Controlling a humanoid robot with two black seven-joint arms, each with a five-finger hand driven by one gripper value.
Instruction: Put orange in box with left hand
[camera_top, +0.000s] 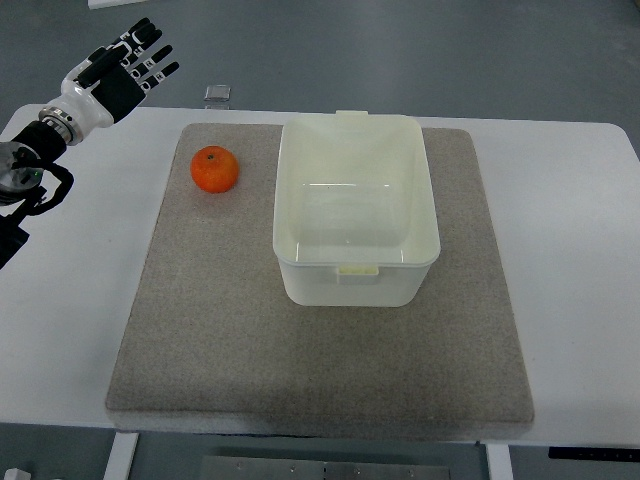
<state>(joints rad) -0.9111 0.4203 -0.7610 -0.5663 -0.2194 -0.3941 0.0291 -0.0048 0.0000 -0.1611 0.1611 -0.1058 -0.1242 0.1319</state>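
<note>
Top view. A white desk (570, 200) fills most of the frame, with grey floor showing beyond its far edge. A grey felt mat (320, 360) lies square on the desk and covers its central area.

On the mat stands a translucent white box (356, 285), open at the top and with nothing inside. Its rim carries a small tab at 12 o'clock and a second tab at 6 o'clock. The box sits slightly toward 12 o'clock of the mat's centre.

The orange (215, 169) rests on the mat near the mat's 10 o'clock corner, at 9 o'clock from the box. It is close to the box wall but clear of it, and nothing touches it.

The left robot hand (118, 72) enters from the picture's left edge and sits at 10 o'clock from the orange, well apart from it, over the far left corner of the desk. The palm is white, the fingers (152, 50) are black with white segments. The fingers are extended and spread, pointing toward 1 o'clock, and the robot hand holds nothing. Dark forearm hardware and cabling show at the left edge below it.

A small square object (217, 94) lies on the floor just beyond the desk's far edge, at 12 o'clock from the orange; its nature cannot be determined.

The right arm does not appear.
</note>
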